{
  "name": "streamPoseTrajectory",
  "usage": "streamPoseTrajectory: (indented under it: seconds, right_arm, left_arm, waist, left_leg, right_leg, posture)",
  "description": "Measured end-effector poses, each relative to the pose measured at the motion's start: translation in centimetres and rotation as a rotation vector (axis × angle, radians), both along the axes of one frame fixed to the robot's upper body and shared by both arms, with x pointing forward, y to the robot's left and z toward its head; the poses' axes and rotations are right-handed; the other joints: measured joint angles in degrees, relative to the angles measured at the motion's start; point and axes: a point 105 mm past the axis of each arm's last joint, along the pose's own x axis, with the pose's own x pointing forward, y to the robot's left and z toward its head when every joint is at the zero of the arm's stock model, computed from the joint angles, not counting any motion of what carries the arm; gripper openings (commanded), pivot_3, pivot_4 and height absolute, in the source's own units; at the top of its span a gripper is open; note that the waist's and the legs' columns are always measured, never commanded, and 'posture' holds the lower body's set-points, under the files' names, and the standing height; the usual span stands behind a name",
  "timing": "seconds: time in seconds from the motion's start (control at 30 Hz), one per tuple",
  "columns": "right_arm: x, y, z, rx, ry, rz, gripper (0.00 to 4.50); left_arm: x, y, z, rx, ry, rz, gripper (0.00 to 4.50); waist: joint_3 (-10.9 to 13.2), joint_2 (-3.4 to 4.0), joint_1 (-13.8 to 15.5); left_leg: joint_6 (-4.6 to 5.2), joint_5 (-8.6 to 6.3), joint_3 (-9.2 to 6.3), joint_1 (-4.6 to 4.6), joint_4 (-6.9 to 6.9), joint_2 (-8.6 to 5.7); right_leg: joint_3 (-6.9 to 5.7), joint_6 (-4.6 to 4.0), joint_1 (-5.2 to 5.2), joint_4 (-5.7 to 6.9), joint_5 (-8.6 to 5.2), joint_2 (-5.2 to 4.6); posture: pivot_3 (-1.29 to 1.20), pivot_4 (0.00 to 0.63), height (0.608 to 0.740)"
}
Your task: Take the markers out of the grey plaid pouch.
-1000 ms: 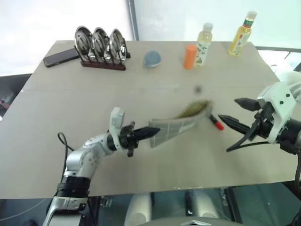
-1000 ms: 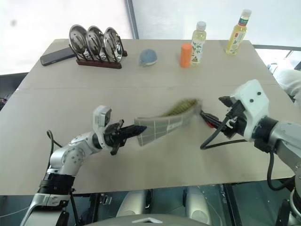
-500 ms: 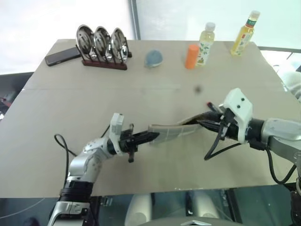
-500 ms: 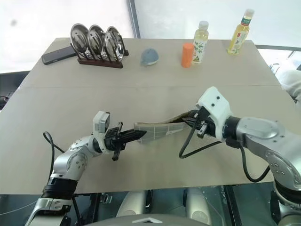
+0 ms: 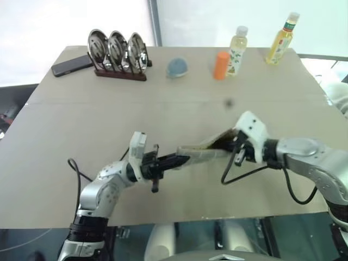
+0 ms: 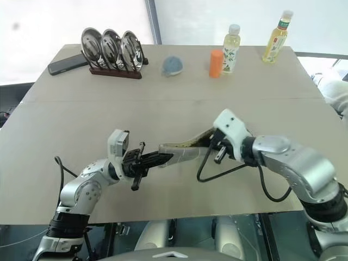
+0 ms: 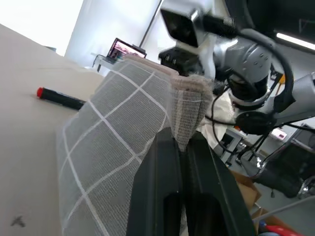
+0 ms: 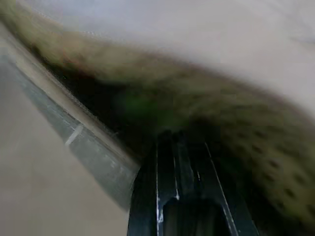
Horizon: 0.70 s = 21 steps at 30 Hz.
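The left tool point(image 5: 175, 161) reaches rightward from a bent arm, clamped on one end of the pouch point(image 5: 204, 152) and holding it just above the surface point(image 5: 109, 125). The right tool point(image 6: 211, 142) comes in from the right, angled down, its fingers pressed together and pushed into the pouch's open far end. A red marker point(image 7: 60, 98) lies on the surface beyond the pouch; a blurred green patch point(image 8: 133, 105) shows inside, too unclear to identify.
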Motion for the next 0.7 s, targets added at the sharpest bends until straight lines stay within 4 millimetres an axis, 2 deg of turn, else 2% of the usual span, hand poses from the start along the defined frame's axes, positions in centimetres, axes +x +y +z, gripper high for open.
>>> streamPoseTrajectory:
  seconds: [0.07, 0.13, 0.2, 0.27, 0.37, 0.4, 0.47, 0.5, 0.6, 0.63, 0.67, 0.7]
  right_arm:
    - [-1.5, -0.7, -0.4, -0.079, 0.024, 0.083, 0.03]
    - [-2.8, -1.4, 1.0, -0.093, 0.017, 0.146, 0.03]
    - [-3.1, -1.7, 2.3, -0.102, -0.028, 0.172, 0.03]
    - [-3.2, -1.6, 2.6, -0.104, -0.049, 0.188, 0.03]
    - [-2.3, -0.4, 1.2, -0.101, -0.087, 0.212, 0.03]
    - [-1.9, 0.4, 0.4, -0.099, -0.106, 0.229, 0.55]
    - [-1.8, 1.1, -0.7, -0.108, -0.120, 0.258, 1.29]
    - [-1.5, 1.6, -1.2, -0.121, -0.139, 0.278, 1.95]
    - [-0.8, 1.8, -1.2, -0.144, -0.185, 0.294, 2.92]
    - [-0.1, 1.9, -1.0, -0.152, -0.220, 0.291, 3.51]
    - [0.3, 2.1, -0.9, -0.157, -0.247, 0.298, 3.88]
    - [0.5, 2.3, -0.8, -0.168, -0.273, 0.316, 3.88]
  left_arm:
    - [0.0, 0.0, 1.1, -0.058, 0.063, -0.033, 0.00]
    - [-0.2, -0.4, 2.8, -0.154, 0.194, -0.124, 0.00]
    - [-0.4, -0.2, 3.5, -0.178, 0.230, -0.148, 0.00]
    - [-0.4, -0.1, 3.2, -0.165, 0.235, -0.127, 0.00]
    - [0.0, 0.4, 1.1, -0.090, 0.231, -0.042, 0.00]
    - [0.1, 0.7, 0.4, -0.069, 0.225, -0.013, 0.00]
    - [0.2, 1.0, -0.6, -0.044, 0.234, 0.012, 0.00]
    - [0.1, 1.4, -1.6, -0.023, 0.253, 0.026, 0.00]
    - [-0.3, 1.9, -2.6, 0.000, 0.272, 0.027, 0.00]
    - [-0.5, 2.0, -2.7, 0.003, 0.268, 0.019, 0.00]
    - [-0.5, 2.0, -2.7, 0.004, 0.264, 0.017, 0.00]
    - [-0.6, 2.0, -2.8, 0.004, 0.262, 0.014, 0.00]
  waist:
    - [0.0, -0.02, -0.2]
    - [0.1, -0.03, -0.4]
    - [0.0, -0.11, -0.6]
    - [0.0, -0.13, -1.1]
    - [0.0, -0.14, -1.8]
    - [0.0, -0.13, -1.8]
    - [0.0, -0.13, -1.7]
    - [0.0, -0.13, -1.5]
    - [0.0, -0.13, -1.5]
    - [0.0, -0.13, -1.5]
    - [0.0, -0.13, -1.5]
    - [0.0, -0.13, -1.6]
  left_leg:
    - [0.00, 0.00, 0.02, -0.02, 0.00, -0.01]
    - [0.01, 0.00, 0.01, -0.01, 0.01, 0.00]
    - [0.00, 0.00, -0.01, 0.18, 0.00, 0.06]
    - [0.00, 0.00, 0.00, 0.24, -0.01, 0.07]
    - [-0.01, 0.00, 0.01, 0.29, 0.01, 0.07]
    - [-0.01, 0.00, 0.03, 0.29, 0.02, 0.05]
    - [-0.01, 0.00, 0.03, 0.22, 0.05, 0.03]
    - [-0.01, 0.00, 0.04, 0.13, 0.06, 0.00]
    - [-0.01, 0.00, 0.08, 0.09, 0.06, -0.02]
    - [-0.01, 0.00, 0.09, 0.10, 0.06, -0.02]
    - [-0.01, 0.00, 0.08, 0.11, 0.05, 0.00]
    - [-0.01, 0.00, 0.07, 0.15, 0.05, 0.02]
  right_leg:
    - [0.03, 0.01, 0.01, -0.04, 0.00, -0.01]
    - [0.05, 0.06, 0.01, 0.00, -0.01, 0.01]
    - [0.00, 0.20, 0.12, 0.02, -0.11, 0.07]
    - [0.00, 0.20, 0.13, 0.04, -0.11, 0.10]
    - [0.03, 0.03, 0.14, 0.05, -0.01, 0.09]
    - [0.05, 0.02, 0.12, 0.05, 0.00, 0.08]
    - [0.04, 0.01, 0.05, 0.06, 0.00, 0.05]
    - [0.06, 0.00, 0.00, 0.04, 0.01, 0.02]
    - [0.08, 0.00, -0.03, 0.01, 0.01, -0.01]
    - [0.08, 0.00, -0.03, 0.01, 0.01, -0.01]
    - [0.07, 0.00, -0.04, 0.03, 0.01, 0.00]
    - [0.05, 0.00, -0.04, 0.05, 0.01, 0.02]
  posture:
    - [0.00, 0.150, 0.740]
    - [0.00, 0.150, 0.740]
    - [0.00, 0.150, 0.740]
    - [0.00, 0.150, 0.740]
    - [0.00, 0.150, 0.740]
    - [0.00, 0.150, 0.740]
    - [0.00, 0.150, 0.740]
    - [0.00, 0.150, 0.740]
    - [0.00, 0.150, 0.740]
    - [0.00, 0.150, 0.740]
    - [0.00, 0.150, 0.740]
    - [0.00, 0.150, 0.740]
